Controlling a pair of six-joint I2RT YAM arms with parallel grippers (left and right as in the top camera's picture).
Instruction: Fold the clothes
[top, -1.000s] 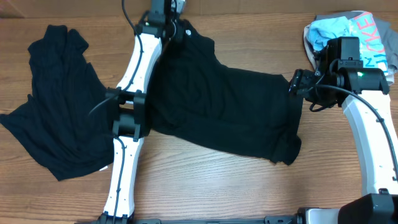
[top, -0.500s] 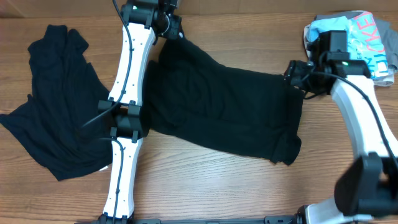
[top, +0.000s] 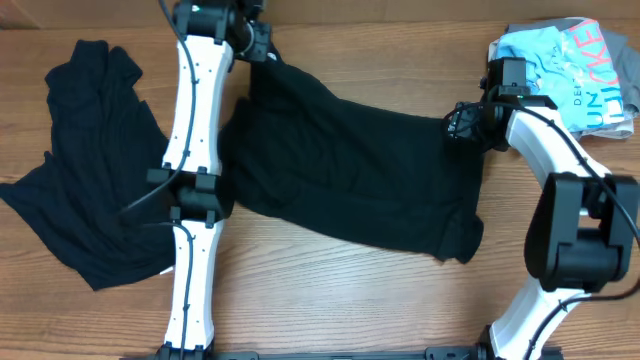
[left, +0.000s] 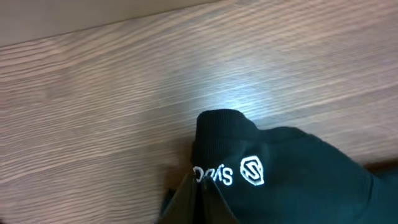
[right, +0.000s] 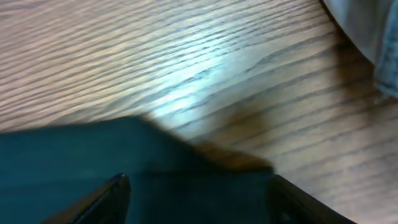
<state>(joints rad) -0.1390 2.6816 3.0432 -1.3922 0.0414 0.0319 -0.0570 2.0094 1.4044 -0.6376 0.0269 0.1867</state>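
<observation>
A black shirt (top: 360, 170) lies spread across the middle of the table. My left gripper (top: 262, 45) is shut on its collar at the far left corner. In the left wrist view the shut jaws (left: 202, 179) pinch the collar (left: 273, 168) beside a small white logo (left: 252, 170). My right gripper (top: 456, 122) is at the shirt's far right corner. In the right wrist view its fingers (right: 198, 186) are spread wide with black fabric (right: 93, 149) lying between them. A second black garment (top: 90, 170) lies crumpled at the left.
A pile of light blue, grey and white clothes (top: 570, 60) sits at the far right corner, just behind my right arm. The left arm (top: 195, 150) runs between the two black garments. Bare wood table (top: 330, 290) shows along the front.
My left gripper has moved left and up with the collar, stretching the shirt's corner. My right gripper has moved down to the shirt's far right corner.
</observation>
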